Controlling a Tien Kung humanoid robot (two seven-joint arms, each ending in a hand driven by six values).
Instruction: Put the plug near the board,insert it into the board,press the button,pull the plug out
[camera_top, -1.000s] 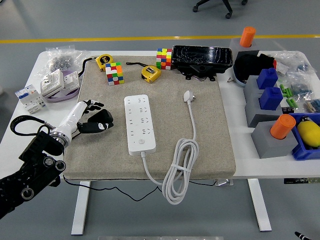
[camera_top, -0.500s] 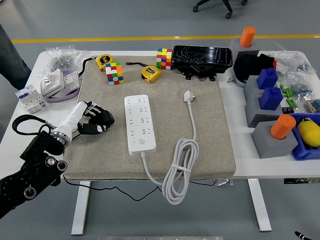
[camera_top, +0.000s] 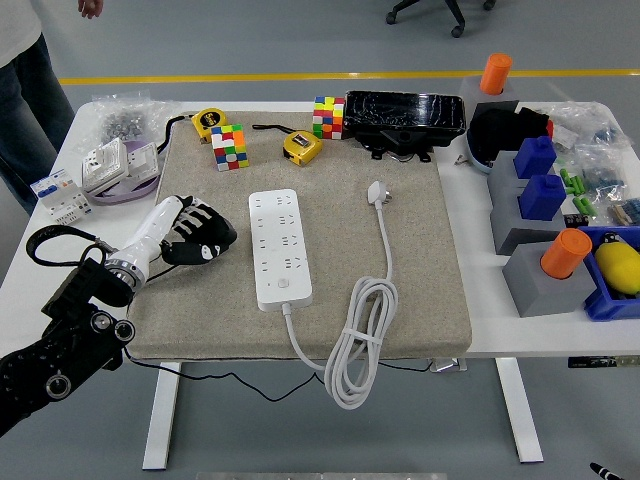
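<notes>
You have nothing done yet. Nearest you, the coiled cable (camera_top: 357, 340) lies untouched; your left robot hand (camera_top: 196, 232) hovers empty with fingers loosely curled, just left of the board (camera_top: 277, 246). Farther back, the plug (camera_top: 378, 193) lies unplugged on the surface (camera_top: 440, 260).
</notes>
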